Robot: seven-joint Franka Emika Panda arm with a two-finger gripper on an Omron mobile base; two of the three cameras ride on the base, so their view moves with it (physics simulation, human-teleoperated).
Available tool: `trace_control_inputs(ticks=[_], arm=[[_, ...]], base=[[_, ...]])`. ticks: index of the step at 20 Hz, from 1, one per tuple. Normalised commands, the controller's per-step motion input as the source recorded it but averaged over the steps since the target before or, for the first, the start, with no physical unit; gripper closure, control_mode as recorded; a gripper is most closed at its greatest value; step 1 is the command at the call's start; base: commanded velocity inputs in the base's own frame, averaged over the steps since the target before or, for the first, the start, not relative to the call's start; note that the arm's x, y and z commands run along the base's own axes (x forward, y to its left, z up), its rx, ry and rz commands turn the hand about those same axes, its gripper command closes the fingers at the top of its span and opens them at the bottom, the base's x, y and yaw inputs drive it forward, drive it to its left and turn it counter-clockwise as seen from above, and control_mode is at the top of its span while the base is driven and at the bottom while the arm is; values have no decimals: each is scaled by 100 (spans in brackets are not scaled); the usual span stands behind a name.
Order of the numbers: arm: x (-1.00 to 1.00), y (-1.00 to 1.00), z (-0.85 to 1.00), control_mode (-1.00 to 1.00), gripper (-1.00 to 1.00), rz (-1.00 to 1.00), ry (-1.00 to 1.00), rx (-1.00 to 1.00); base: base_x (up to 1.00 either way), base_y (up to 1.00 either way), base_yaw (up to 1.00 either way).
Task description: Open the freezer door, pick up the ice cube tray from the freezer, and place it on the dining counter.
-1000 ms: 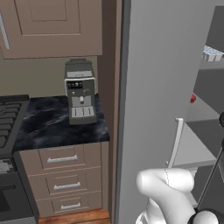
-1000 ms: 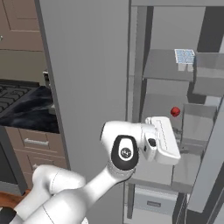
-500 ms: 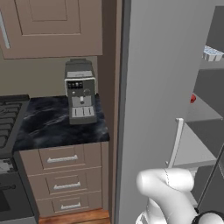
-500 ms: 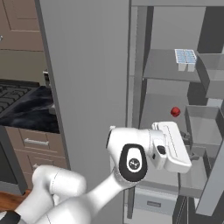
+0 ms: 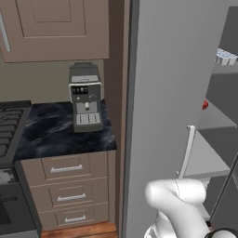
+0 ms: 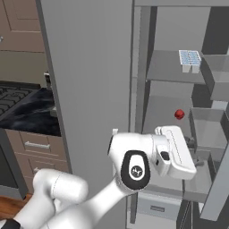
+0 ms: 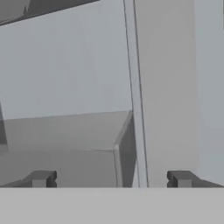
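Hand view gives us the 2 dark finger tips of the pincer standing far apart at the bottom corners, spread wide with nothing between them. Beyond the tips we see plain grey freezer surfaces: a pale vertical strip running down the middle, a flat grey shelf to its left, and a lighter grey panel to its right.

From the right base view we see the white arm bent in front of the open freezer, its white hand pointing right, at the bins on the inside of the open door, at about the level of a small red round object that sits on a middle shelf. The hand touches nothing that we can make out. Higher up, well apart from the hand, the small flat pale blue-white ice cube tray with its grid of little squares rests on an upper grey shelf, just beside a grey bin at the right.

In the left base view the tall flat grey closed door beside the open freezer fills the middle, and the tray peeks out at the far right edge. Left of the door, a grey coffee machine stands on the narrow black marble tabletop over brown drawers.
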Motion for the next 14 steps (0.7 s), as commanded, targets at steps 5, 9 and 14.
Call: trace_control_inputs(ticks=[5,9,14], arm=[[-39,30,0,-100,-100,0,0,-1],[-35,67,0,-100,-100,0,0,-2],[-4,89,1,-100,-100,3,0,0]], base=[[0,0,0],[0,0,0],[0,0,0]])
